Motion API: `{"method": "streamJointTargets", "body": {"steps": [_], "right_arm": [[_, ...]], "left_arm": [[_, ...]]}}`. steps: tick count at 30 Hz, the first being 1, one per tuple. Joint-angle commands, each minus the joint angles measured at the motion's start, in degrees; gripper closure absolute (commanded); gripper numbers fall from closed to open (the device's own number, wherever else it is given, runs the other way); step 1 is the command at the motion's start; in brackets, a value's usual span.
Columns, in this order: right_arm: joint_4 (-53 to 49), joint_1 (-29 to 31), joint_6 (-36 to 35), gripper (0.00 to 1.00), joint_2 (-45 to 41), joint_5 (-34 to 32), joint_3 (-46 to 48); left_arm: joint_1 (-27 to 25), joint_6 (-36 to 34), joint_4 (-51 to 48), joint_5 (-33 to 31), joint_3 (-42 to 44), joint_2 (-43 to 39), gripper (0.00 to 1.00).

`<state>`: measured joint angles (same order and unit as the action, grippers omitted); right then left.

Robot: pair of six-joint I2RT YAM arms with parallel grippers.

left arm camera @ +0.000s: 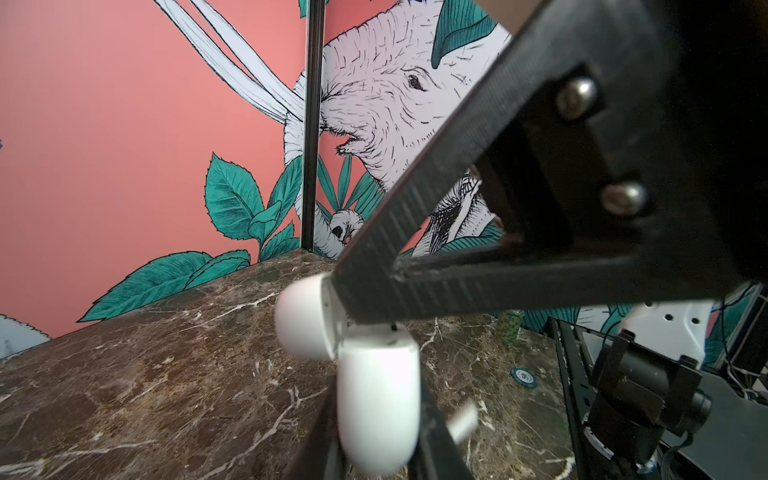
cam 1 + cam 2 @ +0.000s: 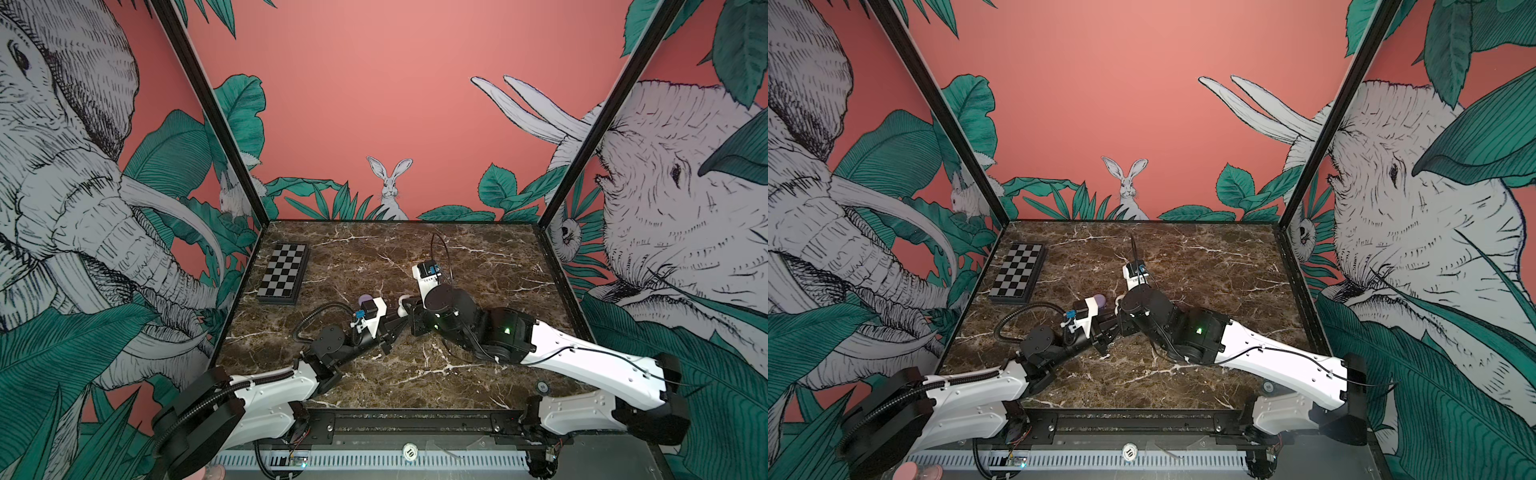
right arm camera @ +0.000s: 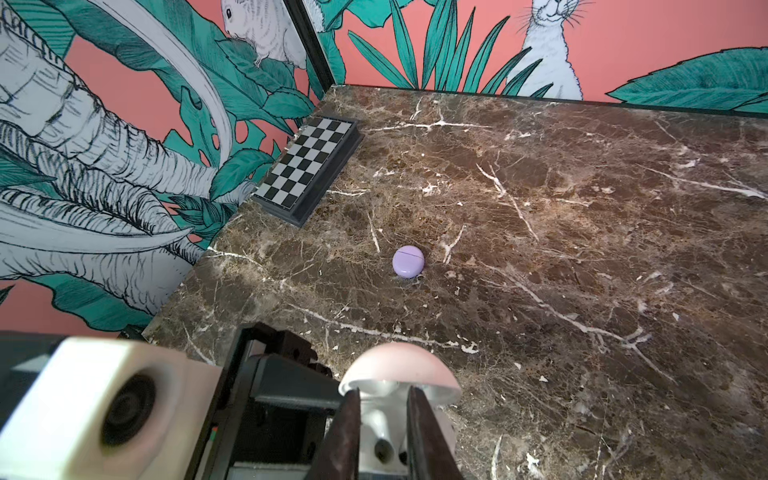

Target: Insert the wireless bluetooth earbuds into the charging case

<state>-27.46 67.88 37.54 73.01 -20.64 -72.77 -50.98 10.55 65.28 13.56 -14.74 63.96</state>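
My left gripper (image 1: 376,409) is shut on a white charging case (image 1: 374,374), held off the marble table with its lid (image 1: 305,322) swung open. From above, my right gripper (image 3: 384,395) reaches into the case's mouth. It is open around a white earbud (image 3: 380,428), just under the raised lid (image 3: 399,363). In both top views the two grippers meet at mid-table around the white case (image 2: 402,306), which is mostly hidden there. A closed lilac case (image 3: 408,261) lies on the table behind the left wrist (image 2: 365,299) (image 2: 1099,299). No other earbuds show.
A folded chessboard (image 2: 282,274) (image 2: 1017,272) (image 3: 309,166) lies at the back left by the wall. A small blue chip (image 2: 542,387) (image 1: 524,377) sits near the front right edge. Printed walls close the table (image 2: 478,257) on three sides.
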Motion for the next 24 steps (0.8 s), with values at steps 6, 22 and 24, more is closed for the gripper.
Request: {"method": "streamJointTargets", "body": {"steps": [6, 22, 24], "right_arm": [[-0.7, -1.23, 1.03, 0.79, -3.36, -1.19, 2.12], [-18.29, -33.79, 3.1, 0.44, -11.03, 14.09, 9.01], [-19.01, -38.75, 1.55, 0.45, -5.33, 18.1, 7.17]], "left_arm": [[-0.26, -1.62, -3.83, -5.29, -0.02, -1.32, 1.0], [-2.54, -6.76, -1.15, 1.95, 0.85, -0.28, 1.0], [-2.63, -6.76, -0.61, 2.02, 0.86, -0.08, 1.0]]}}
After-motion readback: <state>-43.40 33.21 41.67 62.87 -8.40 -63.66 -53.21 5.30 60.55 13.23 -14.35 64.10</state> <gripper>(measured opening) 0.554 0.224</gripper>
